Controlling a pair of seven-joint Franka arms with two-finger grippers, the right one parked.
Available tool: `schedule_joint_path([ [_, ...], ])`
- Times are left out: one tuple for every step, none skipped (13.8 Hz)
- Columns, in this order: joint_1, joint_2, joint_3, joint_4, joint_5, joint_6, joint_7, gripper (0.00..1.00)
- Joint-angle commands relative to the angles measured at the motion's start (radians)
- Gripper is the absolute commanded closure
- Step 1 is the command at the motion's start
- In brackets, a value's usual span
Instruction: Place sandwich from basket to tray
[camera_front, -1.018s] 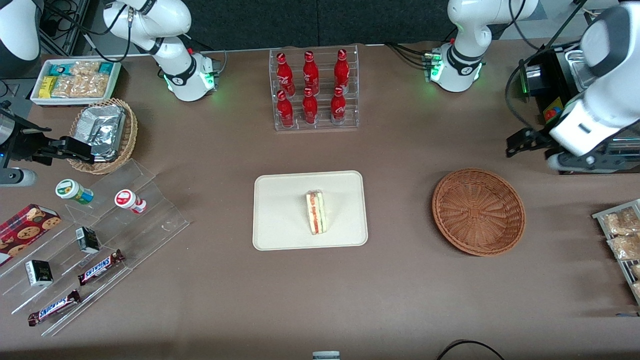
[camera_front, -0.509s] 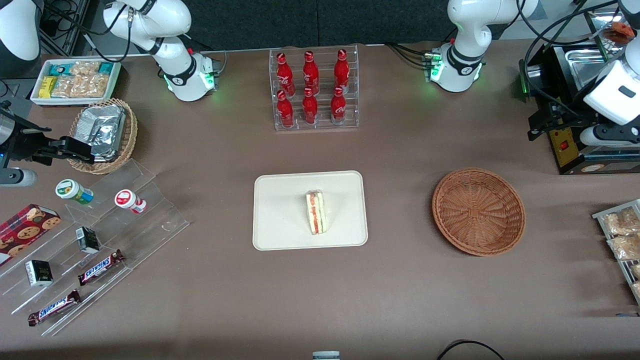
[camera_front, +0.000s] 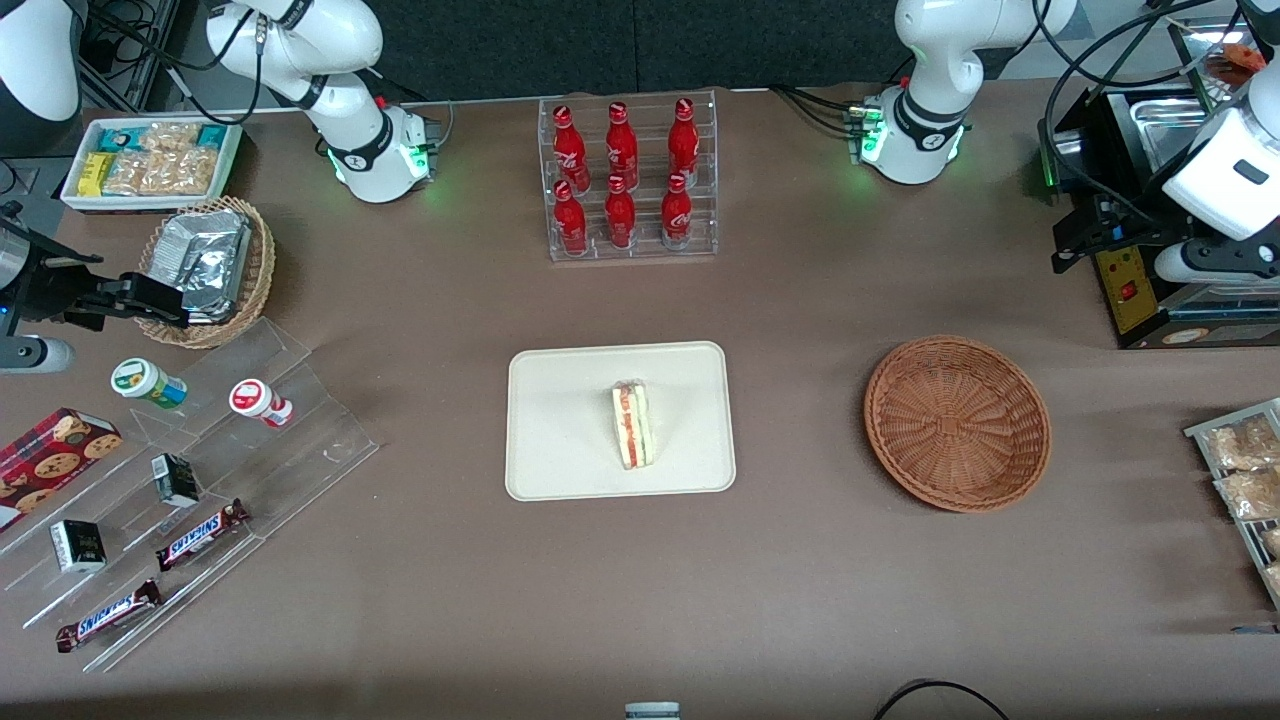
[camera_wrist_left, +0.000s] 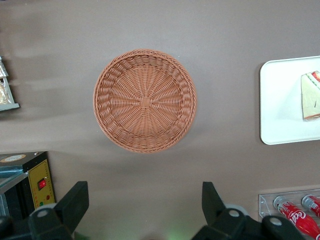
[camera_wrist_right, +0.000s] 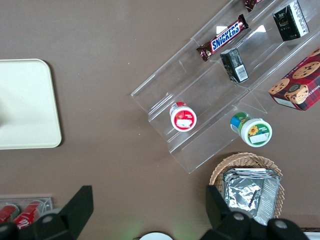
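Note:
The sandwich (camera_front: 632, 427) lies on the cream tray (camera_front: 560, 430) at the table's middle, its red and pale green filling edge showing. The reddish-brown wicker basket (camera_front: 957, 422) stands beside the tray toward the working arm's end, with nothing in it. My left gripper (camera_front: 1062, 250) hangs high above the table, farther from the front camera than the basket, next to a black appliance. In the left wrist view the gripper (camera_wrist_left: 144, 191) is open and holds nothing, with the basket (camera_wrist_left: 145, 100), the tray (camera_wrist_left: 280, 100) and the sandwich (camera_wrist_left: 311, 95) all below it.
A black appliance (camera_front: 1135, 290) stands next to the gripper. A rack of red bottles (camera_front: 628, 180) is farther from the front camera than the tray. Snack packets (camera_front: 1240, 470) lie at the working arm's table end. An acrylic shelf with candy bars (camera_front: 200, 470) and a foil-filled basket (camera_front: 205, 265) are at the parked arm's end.
My left arm has risen almost straight up; in the last half second it barely moved. The sandwich, tray and basket stayed put.

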Motion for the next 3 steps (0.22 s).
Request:
schedule_joint_path([
  [-0.005,0.017,-0.001,0.038,0.016,-0.027,0.001,0.0],
  [-0.005,0.017,-0.001,0.041,0.016,-0.027,0.001,0.0],
  [-0.005,0.017,-0.001,0.041,0.015,-0.027,-0.001,0.0],
])
